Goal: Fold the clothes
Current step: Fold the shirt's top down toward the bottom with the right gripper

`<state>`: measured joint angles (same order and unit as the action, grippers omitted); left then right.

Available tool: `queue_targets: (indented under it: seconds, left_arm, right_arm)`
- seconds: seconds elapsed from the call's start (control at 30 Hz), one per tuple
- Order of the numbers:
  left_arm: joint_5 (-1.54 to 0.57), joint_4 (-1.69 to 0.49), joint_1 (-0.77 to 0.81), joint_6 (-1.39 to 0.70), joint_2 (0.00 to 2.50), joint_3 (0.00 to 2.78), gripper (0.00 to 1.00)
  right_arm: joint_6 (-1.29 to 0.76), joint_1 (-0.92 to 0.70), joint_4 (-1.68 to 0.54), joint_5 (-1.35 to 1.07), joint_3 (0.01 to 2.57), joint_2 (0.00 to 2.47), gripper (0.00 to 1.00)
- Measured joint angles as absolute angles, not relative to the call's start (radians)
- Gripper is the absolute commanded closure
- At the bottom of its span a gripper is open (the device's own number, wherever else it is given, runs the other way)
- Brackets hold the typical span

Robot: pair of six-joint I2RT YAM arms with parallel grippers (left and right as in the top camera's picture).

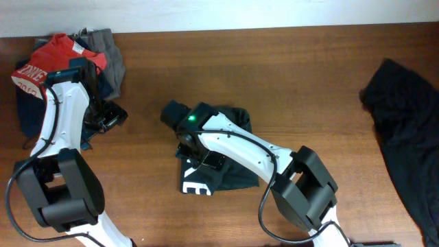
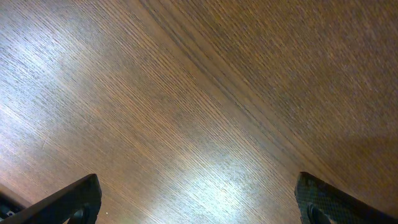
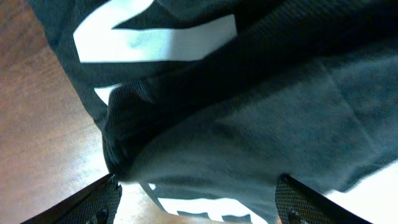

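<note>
The clothes lie in three places on the bench (image 1: 309, 82): a black T-shirt (image 1: 230, 180) with white lettering, folded into a compact bundle, at the centre; a heap (image 1: 62, 58) of red, grey and navy garments at the far left corner; and a loose black garment (image 1: 405, 116) at the right edge. We see the right hand (image 1: 204, 159) directly above the T-shirt, its fingers (image 3: 102, 199) spread wide with the fabric between and below them, nothing pinched. In the right wrist view the dark cloth with white letter strokes fills nearly the whole frame. The left hand (image 1: 110, 116) hangs beside the heap over bare wood, its fingers (image 2: 68, 202) fully apart and holding nothing.
</note>
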<state>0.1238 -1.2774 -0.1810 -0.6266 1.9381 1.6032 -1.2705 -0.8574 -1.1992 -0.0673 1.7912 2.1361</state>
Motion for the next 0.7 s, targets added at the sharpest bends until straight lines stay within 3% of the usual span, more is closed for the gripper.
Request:
queue_targets:
  seconds: [0.47, 0.57, 0.63, 0.67, 0.7]
  left_arm:
    - [0.124, -1.277, -0.181, -0.627, 1.938, 1.603, 0.01]
    - [0.124, -1.277, -0.181, -0.627, 1.938, 1.603, 0.01]
    - [0.124, -1.277, -0.181, -0.627, 1.938, 1.603, 0.01]
    - [0.124, -1.277, -0.181, -0.627, 1.938, 1.603, 0.01]
    - [0.124, -1.277, -0.181, -0.627, 1.938, 1.603, 0.01]
  right_arm:
    - [-1.31, -0.857, -1.211, 0.043, 1.788, 2.144, 0.2]
    - [-1.315, -0.857, -1.235, 0.062, 1.788, 2.144, 0.28]
    - [-1.317, -0.857, -1.248, 0.068, 1.788, 2.144, 0.38]
    - [-1.312, -0.857, -1.252, 0.073, 1.787, 2.144, 0.49]
    - [-1.322, -0.857, -1.255, 0.079, 1.787, 2.144, 0.54]
